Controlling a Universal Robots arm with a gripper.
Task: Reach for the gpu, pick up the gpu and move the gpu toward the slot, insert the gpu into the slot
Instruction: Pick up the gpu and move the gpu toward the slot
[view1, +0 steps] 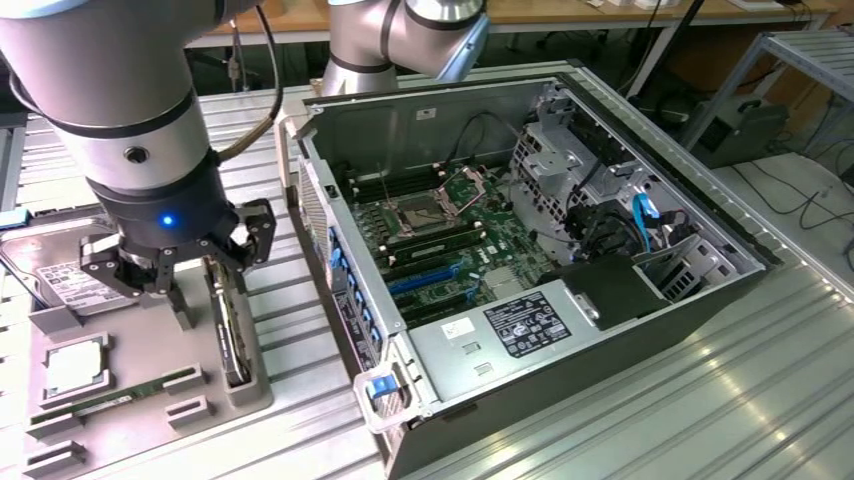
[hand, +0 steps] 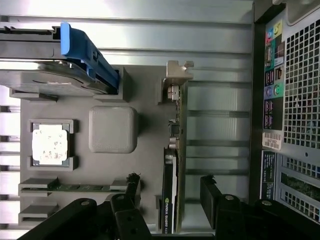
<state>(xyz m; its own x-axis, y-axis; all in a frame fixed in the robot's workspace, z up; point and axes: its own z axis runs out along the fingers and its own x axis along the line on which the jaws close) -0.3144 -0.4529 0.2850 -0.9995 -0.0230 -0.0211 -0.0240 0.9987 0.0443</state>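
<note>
The gpu (view1: 231, 335) stands on edge in a groove of the gray holder (view1: 140, 340) — upright, so the tool (view1: 198, 300) can straddle it from above. The wrist view adds what the exterior view hides — spread fingers (hand: 210, 192) flanking the card, not pinching. The slot (view1: 427, 275) lies well away from the holder, inside the computer case (view1: 677, 170).

looks like a robotics lab or electronics workshop: ribbed aluminium bench (view1: 721, 410), an industrial robot arm (view1: 120, 100) over it, an open computer tower (view1: 614, 365) lying on its side, a grey fixture tray (view1: 140, 325) of loose pc parts, cables (view1: 801, 205) trailing on the floor, wooden workbenches (view1: 574, 15) along the back.
</note>
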